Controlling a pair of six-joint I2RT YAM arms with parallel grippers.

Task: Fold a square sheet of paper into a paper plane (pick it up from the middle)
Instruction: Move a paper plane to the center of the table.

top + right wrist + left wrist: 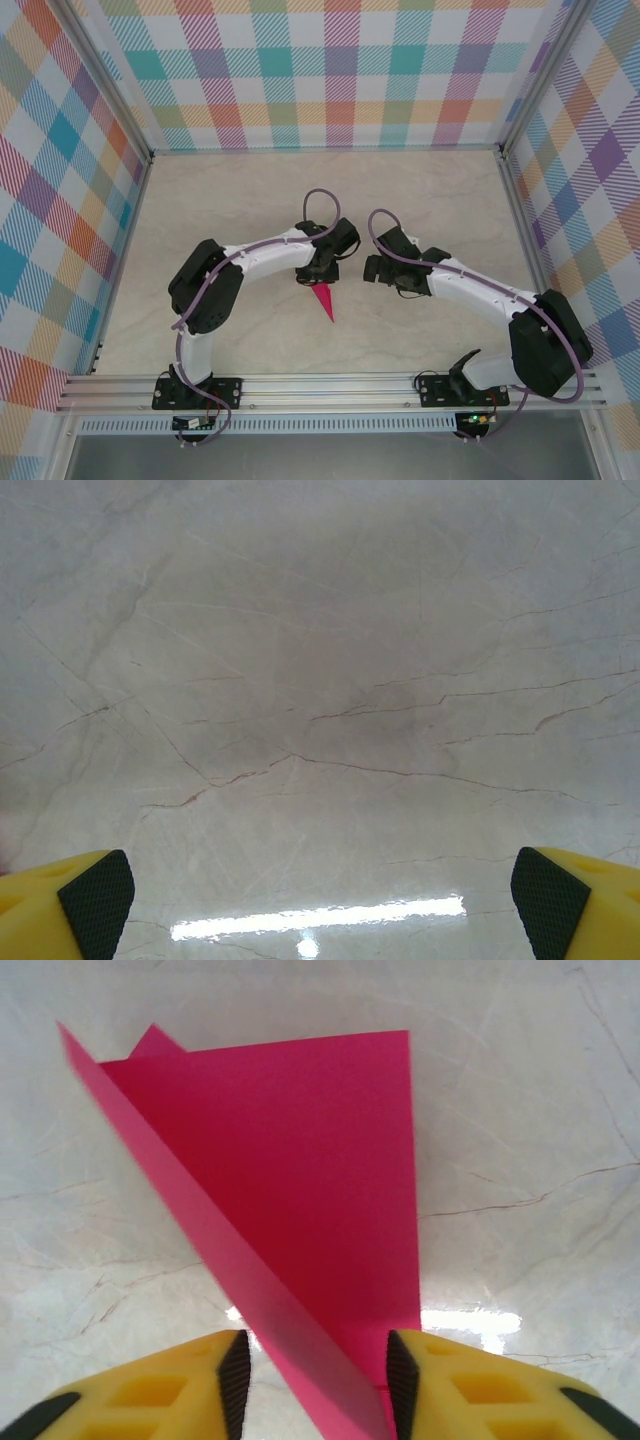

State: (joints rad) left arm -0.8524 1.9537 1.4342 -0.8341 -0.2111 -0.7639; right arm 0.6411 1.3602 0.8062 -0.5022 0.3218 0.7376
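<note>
If closing at left end effector [318,1385], keep pads [236,1375] square to the fold [215,1235] and squeeze slowly. Found part-closed astride the plane [310,1160], paper between pads; firm grip or not, cannot tell. Located near worktop [540,1110] centre; resting or lifted, unclear. Take hold at the middle, low and level, to avoid crushing it. At right end effector [320,900]: wide open, empty; keep clear.

Pale, marble-veined tabletop [420,200]
A pink paper plane [323,300] lies near its middle, somewhat towards the near edge; the tip points at that edge
</note>
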